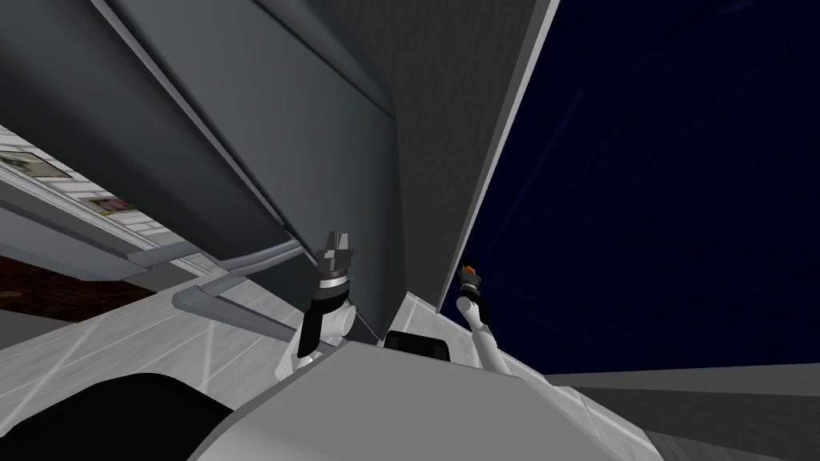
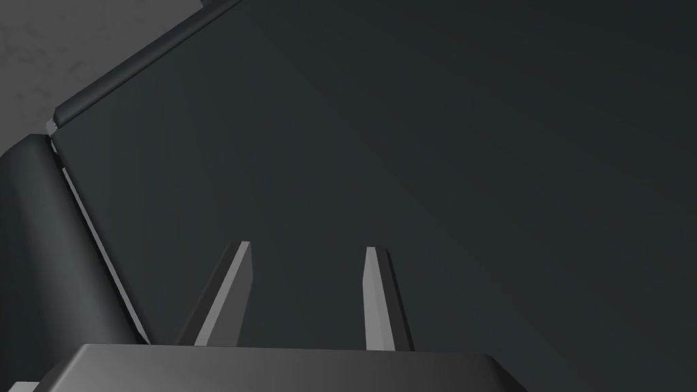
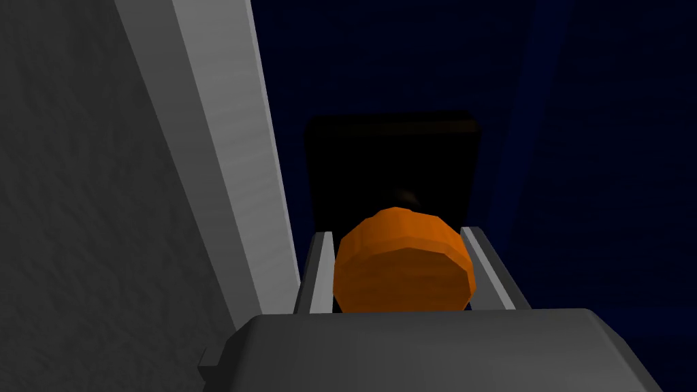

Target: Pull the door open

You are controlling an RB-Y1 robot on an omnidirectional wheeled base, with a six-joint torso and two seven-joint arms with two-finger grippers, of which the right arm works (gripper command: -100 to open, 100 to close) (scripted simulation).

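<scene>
The door [image 1: 657, 184] is a dark blue panel on my right, framed by a light grey jamb [image 1: 500, 152]. Its round orange knob [image 3: 403, 262] sits on a black backplate [image 3: 391, 167]. My right gripper [image 3: 398, 235] is shut on the knob, one finger pressing each side. In the head view that gripper [image 1: 468, 272] is small, at the door's edge, with the orange knob [image 1: 467, 266] at its tip. My left gripper [image 2: 306, 252] stands open with nothing between its fingers, facing a flat dark grey surface [image 2: 442, 150]. It rises in front of my chest [image 1: 335, 240].
A dark grey cabinet-like body [image 1: 200, 104] with grey bars [image 1: 232, 312] looms on the left, close to my left arm. A rough grey wall [image 1: 432, 120] separates it from the door frame. Pale tiled floor [image 1: 144, 344] lies below.
</scene>
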